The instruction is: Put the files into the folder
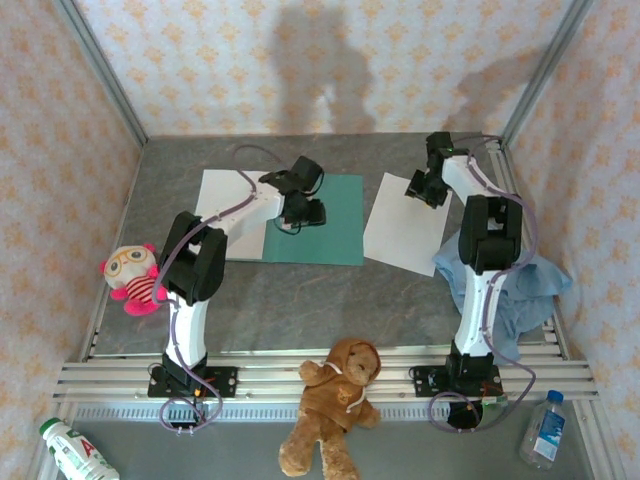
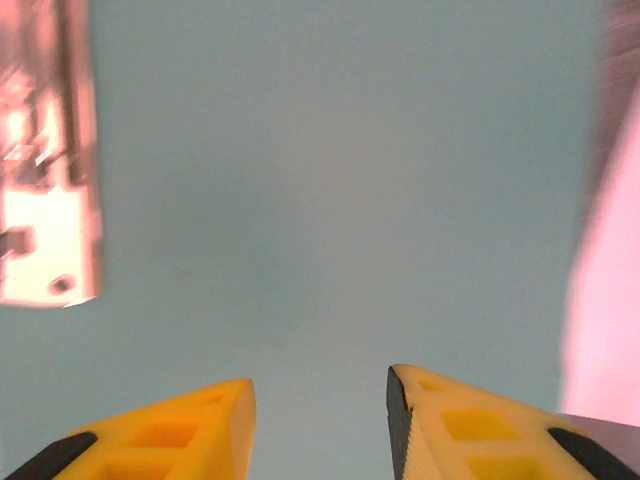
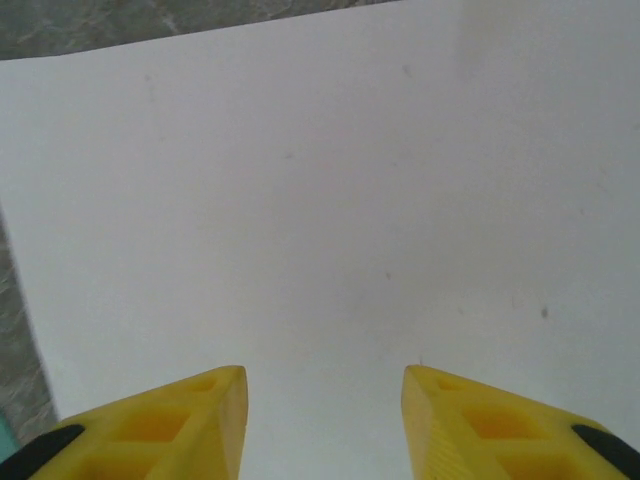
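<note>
Here we see both pairs of jaws spread and empty, the left gripper (image 2: pixel 320 385) over the teal folder (image 1: pixel 330 215) flat on the grey table (image 1: pixel 300 300), the right gripper (image 3: pixel 322 375) over one white sheet (image 1: pixel 405 235), the second sheet (image 1: pixel 222 200) on the open folder's left half, patterned walls (image 1: pixel 300 60) beyond.

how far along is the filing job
Done: the left sheet lies in the open folder, on its left half; only the right sheet is outside. In hand: left tool open over the folder, right tool open over the right sheet. Left: getting the right sheet inside.
</note>
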